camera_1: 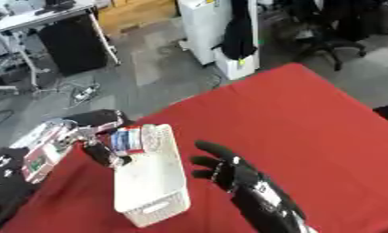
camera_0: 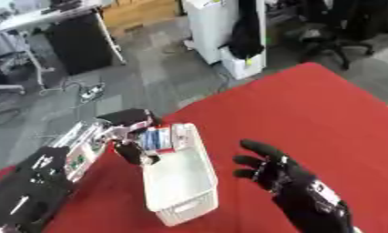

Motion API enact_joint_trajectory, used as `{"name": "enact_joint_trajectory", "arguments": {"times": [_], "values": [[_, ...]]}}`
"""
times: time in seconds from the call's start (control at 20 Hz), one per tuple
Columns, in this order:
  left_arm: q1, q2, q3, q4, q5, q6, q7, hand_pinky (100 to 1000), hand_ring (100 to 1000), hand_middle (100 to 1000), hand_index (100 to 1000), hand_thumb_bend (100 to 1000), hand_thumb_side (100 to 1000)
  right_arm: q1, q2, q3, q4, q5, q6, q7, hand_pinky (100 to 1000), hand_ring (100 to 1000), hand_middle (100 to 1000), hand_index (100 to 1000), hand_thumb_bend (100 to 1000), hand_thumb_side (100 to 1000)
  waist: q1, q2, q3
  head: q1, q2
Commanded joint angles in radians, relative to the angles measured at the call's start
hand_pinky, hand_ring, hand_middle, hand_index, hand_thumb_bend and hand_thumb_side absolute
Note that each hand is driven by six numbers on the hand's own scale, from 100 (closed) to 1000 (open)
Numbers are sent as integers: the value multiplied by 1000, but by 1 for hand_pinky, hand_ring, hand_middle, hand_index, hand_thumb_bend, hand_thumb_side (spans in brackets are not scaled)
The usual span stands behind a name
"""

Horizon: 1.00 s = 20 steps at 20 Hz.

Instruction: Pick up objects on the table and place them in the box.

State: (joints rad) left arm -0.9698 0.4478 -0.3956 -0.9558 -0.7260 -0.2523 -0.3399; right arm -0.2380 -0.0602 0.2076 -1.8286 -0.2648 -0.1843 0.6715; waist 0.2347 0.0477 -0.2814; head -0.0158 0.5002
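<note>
One small object (camera_0: 157, 138), blue and white with a touch of red, is held in the left hand (camera_0: 132, 132) at the far end of the white box (camera_0: 181, 186). Thumb and fingers are curled round the object, which sits above the box's far rim; whether it touches the rim cannot be told. Its exact nature cannot be made out.

The box is a white rectangular crate with slotted walls, standing on the red desk (camera_0: 308, 113) near the desk's left edge, its long axis running away from the robot. What lies on its inside floor cannot be made out.

The right hand (camera_0: 269, 166) is just to the right of the box and apart from it. Its fingers are spread and nearly straight, palm toward the box, and it holds nothing.

The left arm (camera_0: 38, 182) enters from the lower left, black with silver parts near the wrist.

Beyond the desk lies grey floor, with a white cabinet (camera_0: 221, 32), a dark garment (camera_0: 247, 32) hanging against it, a black office chair (camera_1: 333, 32) at the upper right, and a light table (camera_0: 46, 18) at the upper left.
</note>
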Motion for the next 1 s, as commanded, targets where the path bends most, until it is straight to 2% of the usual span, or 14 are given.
{"name": "enact_joint_trajectory", "arguments": {"times": [0.05, 0.1, 0.15, 0.2, 0.25, 0.35, 0.45, 0.5, 0.65, 1.0], "values": [[-34, 17, 6, -14, -5, -20, 11, 245, 463, 510, 674, 194, 436, -3, 14, 5, -28, -3, 5, 1, 896, 946, 1000, 1000, 103, 1000, -9, -15, 2, 11, 4], [-34, 17, 6, -14, -3, -25, 16, 241, 459, 507, 672, 196, 429, -3, 14, 5, -28, -3, 6, 1, 896, 946, 1000, 1000, 103, 1000, -9, -15, 2, 10, 6], [-35, 18, 6, -14, -2, -30, 21, 323, 524, 561, 708, 184, 545, -2, 14, 5, -29, -3, 6, 1, 896, 945, 1000, 1000, 100, 1000, -9, -14, 2, 13, 9], [-36, 20, 6, -16, -1, -37, 27, 323, 524, 561, 708, 184, 545, -2, 15, 5, -30, -4, 7, 1, 896, 945, 1000, 1000, 100, 1000, -9, -13, 3, 17, 11], [-37, 21, 6, -17, 1, -44, 32, 458, 652, 675, 779, 201, 715, -1, 15, 4, -31, -4, 8, 1, 896, 944, 999, 1000, 100, 1000, -9, -13, 3, 22, 14], [-40, 23, 7, -21, 8, -59, 41, 621, 775, 773, 839, 236, 824, 0, 15, 4, -32, -5, 10, 1, 895, 944, 998, 1000, 100, 1000, -9, -13, 4, 28, 18], [-43, 25, 8, -24, 16, -71, 48, 734, 851, 837, 886, 282, 903, 1, 15, 4, -34, -5, 11, 0, 895, 943, 998, 1000, 100, 1000, -9, -13, 5, 32, 19], [-44, 26, 7, -24, 20, -77, 51, 734, 851, 837, 886, 282, 903, 1, 15, 4, -34, -6, 12, 0, 895, 943, 998, 1000, 100, 1000, -9, -13, 6, 33, 19], [-43, 28, 6, -23, 24, -90, 53, 864, 933, 910, 956, 340, 997, 1, 14, 4, -35, -6, 13, 0, 895, 943, 997, 1000, 100, 1000, -9, -10, 9, 35, 18], [-44, 31, 8, -18, 23, -104, 61, 894, 956, 939, 1000, 367, 1000, 1, 11, 3, -36, -6, 14, 1, 894, 942, 997, 1000, 100, 1000, -9, -5, 15, 34, 18]]}}
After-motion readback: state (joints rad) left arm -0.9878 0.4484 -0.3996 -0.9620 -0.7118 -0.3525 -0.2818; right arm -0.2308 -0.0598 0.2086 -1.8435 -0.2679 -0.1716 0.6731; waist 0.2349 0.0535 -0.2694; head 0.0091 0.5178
